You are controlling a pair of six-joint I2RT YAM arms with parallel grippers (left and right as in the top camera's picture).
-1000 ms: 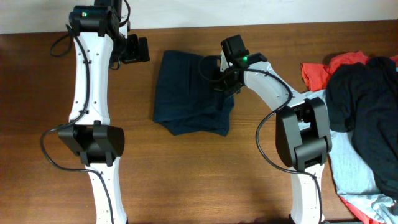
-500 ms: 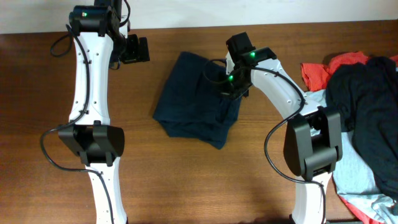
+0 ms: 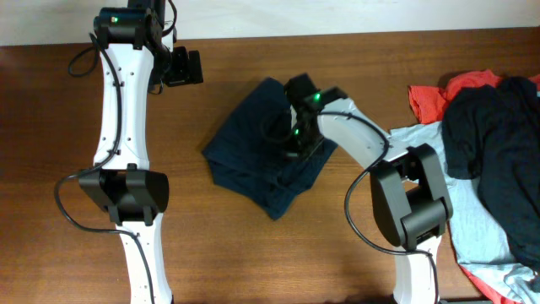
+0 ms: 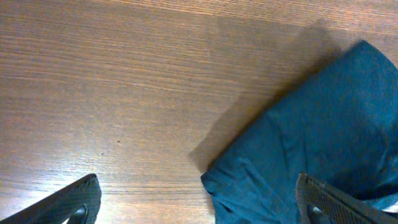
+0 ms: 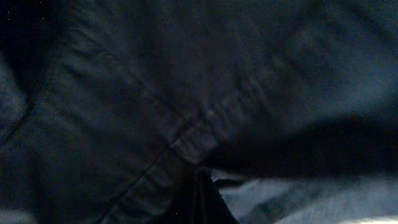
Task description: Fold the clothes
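Note:
The dark navy shorts (image 3: 253,152) lie bunched on the wooden table, left of centre in the overhead view. My right gripper (image 3: 295,135) is over their right part, shut on a pinch of the fabric; the right wrist view is filled with dark cloth and a seam (image 5: 186,137), and the closed fingertips (image 5: 202,199) meet at the bottom. My left gripper (image 3: 187,67) is open and empty, raised near the table's back edge, left of the shorts. The left wrist view shows a corner of the shorts (image 4: 311,143) at the right, between its spread fingers (image 4: 199,208).
A pile of clothes lies at the right edge: a red garment (image 3: 443,93), a dark garment (image 3: 494,143) and a light blue T-shirt (image 3: 481,236). Bare wooden table (image 3: 253,253) spreads in front of the shorts.
My right gripper has moved toward the front, dragging the shorts with it. The shorts have turned to a slant. The left arm has not moved.

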